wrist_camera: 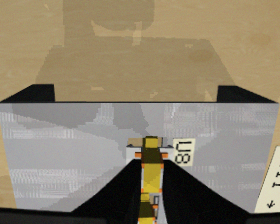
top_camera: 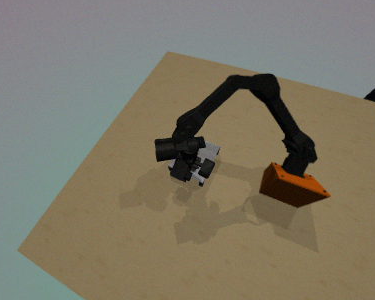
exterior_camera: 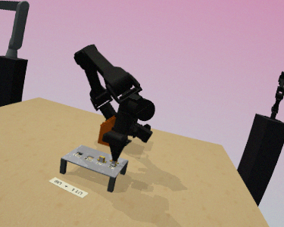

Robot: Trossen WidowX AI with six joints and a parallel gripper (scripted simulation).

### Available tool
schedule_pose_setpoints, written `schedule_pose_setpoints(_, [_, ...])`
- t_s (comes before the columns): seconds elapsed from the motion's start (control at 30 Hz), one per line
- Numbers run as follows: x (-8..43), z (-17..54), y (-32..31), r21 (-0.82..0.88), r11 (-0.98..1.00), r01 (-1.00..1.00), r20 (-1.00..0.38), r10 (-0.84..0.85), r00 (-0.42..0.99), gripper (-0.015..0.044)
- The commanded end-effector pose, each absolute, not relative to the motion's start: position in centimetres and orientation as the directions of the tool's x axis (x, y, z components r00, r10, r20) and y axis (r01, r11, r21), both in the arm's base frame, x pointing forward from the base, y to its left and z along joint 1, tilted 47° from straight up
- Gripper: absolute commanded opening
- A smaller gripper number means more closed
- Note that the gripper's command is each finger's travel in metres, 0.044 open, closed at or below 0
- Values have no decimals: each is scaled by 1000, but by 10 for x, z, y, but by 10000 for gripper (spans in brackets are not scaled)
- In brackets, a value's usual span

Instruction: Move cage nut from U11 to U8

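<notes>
The pincer is pinching the cage nut over U8, its long axis running near to far.

Nut at U8, fingers closed on it

Black gripper points in from the near side, closed on a yellow-and-silver cage nut at the hole beside the U8 label. Tan shows through the hole at the nut's far left. Another yellow piece lies nearer, partly cut off by the frame. Grey rail plate, black blocks at both far corners. Wood tabletop beyond, shadowed. Printed slip, right edge.
</notes>
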State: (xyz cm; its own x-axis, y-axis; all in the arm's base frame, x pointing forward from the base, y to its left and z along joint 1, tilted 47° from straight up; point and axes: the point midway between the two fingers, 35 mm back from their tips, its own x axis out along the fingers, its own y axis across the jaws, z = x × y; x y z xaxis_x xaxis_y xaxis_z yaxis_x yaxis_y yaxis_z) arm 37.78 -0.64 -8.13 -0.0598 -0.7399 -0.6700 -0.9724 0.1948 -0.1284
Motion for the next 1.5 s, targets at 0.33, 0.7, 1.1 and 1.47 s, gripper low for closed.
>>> schedule_pose_setpoints(0.33, [379, -80, -7, -130, 191, -973, -668, -742, -57, 26])
schedule_pose_setpoints(0.7, [379, -80, -7, -133, 188, -973, -667, -743, -52, 26])
schedule_pose_setpoints(1.1, [378, -80, -7, -140, 179, -974, -666, -745, -41, 26])
schedule_pose_setpoints(1.47, [377, -81, -8, -153, 166, -974, -663, -748, -23, 26])
